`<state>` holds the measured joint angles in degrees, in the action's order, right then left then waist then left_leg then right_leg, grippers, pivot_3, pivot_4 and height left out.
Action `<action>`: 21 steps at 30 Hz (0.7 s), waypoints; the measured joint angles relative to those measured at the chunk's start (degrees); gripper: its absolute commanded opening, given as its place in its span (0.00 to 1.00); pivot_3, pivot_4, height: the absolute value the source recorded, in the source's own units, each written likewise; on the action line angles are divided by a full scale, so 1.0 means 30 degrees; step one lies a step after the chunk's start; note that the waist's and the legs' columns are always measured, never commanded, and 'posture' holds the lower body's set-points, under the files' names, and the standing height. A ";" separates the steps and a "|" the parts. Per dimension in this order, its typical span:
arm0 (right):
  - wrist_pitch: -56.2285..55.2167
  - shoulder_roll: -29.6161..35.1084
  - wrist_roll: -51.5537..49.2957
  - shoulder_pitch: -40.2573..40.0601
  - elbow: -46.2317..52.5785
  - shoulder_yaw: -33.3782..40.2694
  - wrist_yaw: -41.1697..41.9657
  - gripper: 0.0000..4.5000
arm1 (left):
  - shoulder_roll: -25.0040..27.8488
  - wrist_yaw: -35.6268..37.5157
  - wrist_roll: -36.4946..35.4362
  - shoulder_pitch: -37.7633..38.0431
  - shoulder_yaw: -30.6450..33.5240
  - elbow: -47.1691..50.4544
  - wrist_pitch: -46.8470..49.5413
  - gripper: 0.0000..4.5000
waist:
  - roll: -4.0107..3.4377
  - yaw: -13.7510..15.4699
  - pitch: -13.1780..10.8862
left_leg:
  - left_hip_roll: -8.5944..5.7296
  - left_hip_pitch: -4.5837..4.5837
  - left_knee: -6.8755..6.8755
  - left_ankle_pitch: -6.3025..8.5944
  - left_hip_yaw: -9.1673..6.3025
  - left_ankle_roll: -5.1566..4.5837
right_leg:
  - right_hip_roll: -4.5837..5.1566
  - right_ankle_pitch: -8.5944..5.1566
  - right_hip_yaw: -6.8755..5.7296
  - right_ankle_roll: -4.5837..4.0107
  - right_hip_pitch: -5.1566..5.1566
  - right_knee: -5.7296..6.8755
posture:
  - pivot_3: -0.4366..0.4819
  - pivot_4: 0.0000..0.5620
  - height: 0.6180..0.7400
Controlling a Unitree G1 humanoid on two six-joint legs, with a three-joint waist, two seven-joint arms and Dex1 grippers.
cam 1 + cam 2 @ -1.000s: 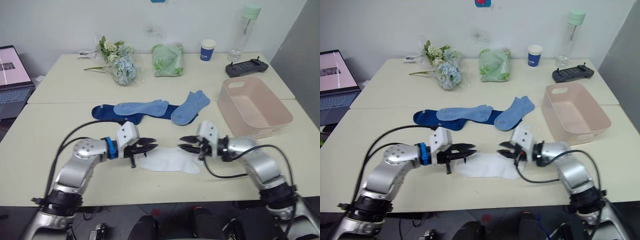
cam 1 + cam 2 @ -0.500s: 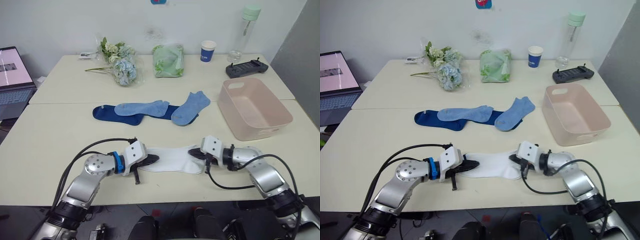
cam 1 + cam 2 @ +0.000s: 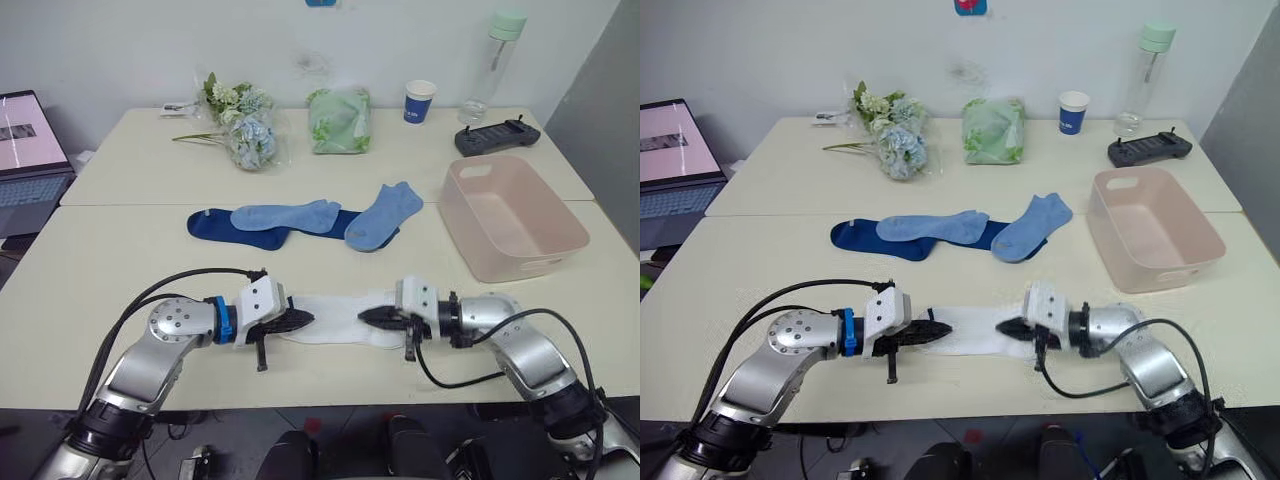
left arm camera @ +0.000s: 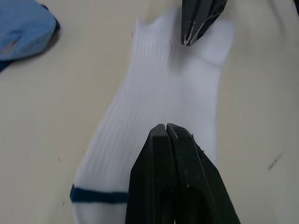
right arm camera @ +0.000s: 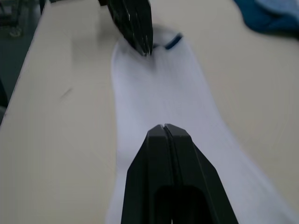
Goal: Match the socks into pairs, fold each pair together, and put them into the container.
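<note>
Left gripper (image 3: 300, 319) and right gripper (image 3: 369, 316), fingers closed, empty, tips resting on white sock (image 3: 335, 318), lower centre.

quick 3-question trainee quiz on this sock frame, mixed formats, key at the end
1. True or false: the pale pink rectangular plastic tub already holds a folded pair.
2. Multiple choice: the left end effector and right end effector are at opposite ends of which item? A) white knit ankle sock B) light blue knit sock C) dark navy knit sock
3. Fill in: in the wrist views, both end effectors' fingers are ____ (open/shut).

Key:
1. False: the tub is empty.
2. A
3. shut
</note>
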<state>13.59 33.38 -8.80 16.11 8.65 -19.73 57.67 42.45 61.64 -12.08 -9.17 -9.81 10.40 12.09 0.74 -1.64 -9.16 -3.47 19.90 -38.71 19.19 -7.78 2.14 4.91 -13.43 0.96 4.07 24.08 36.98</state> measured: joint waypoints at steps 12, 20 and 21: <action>-0.0850 0.3030 -0.0266 -0.0393 -0.0685 0.1928 0.1555 0.01 | 0.0417 0.0326 0.0820 0.0197 0.0185 -0.1439 -0.1767 0.00 | 0.0004 0.0011 0.0001 | 0.0020 -0.0007 0.0000 0.0002 0.0002 -0.0004 | -0.0009 0.0000 -0.0013 -0.0001 -0.0014 0.0005 | 0.48 0.27 1.00; 0.6010 0.2830 -0.5183 -0.0629 0.1550 0.5991 -0.0006 0.45 | 0.0586 0.0058 -0.1398 0.1456 0.2186 0.1341 0.0312 0.00 | 0.0002 0.0066 -0.0005 | 0.0047 0.0007 0.0001 0.0012 -0.0020 -0.0022 | 0.0020 0.0000 -0.0004 0.0000 -0.0011 -0.0009 | 0.48 0.27 1.00; 0.6551 0.2834 -0.5240 -0.0812 0.1563 0.6071 -0.0296 0.52 | 0.0738 0.0058 -0.1414 0.1747 0.2288 0.1515 0.0356 0.00 | 0.0003 0.0064 -0.0005 | 0.0044 0.0007 0.0000 0.0032 -0.0019 -0.0057 | 0.0016 0.0000 -0.0008 0.0000 -0.0012 -0.0009 | 0.48 0.27 1.00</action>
<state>33.24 41.88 -24.52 13.67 13.34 -1.51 56.78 44.67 61.81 -16.32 -3.93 -2.95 14.95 13.16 0.74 -1.44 -9.17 -3.34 19.92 -38.71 19.29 -7.83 1.97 4.95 -13.43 0.94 4.07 24.04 36.95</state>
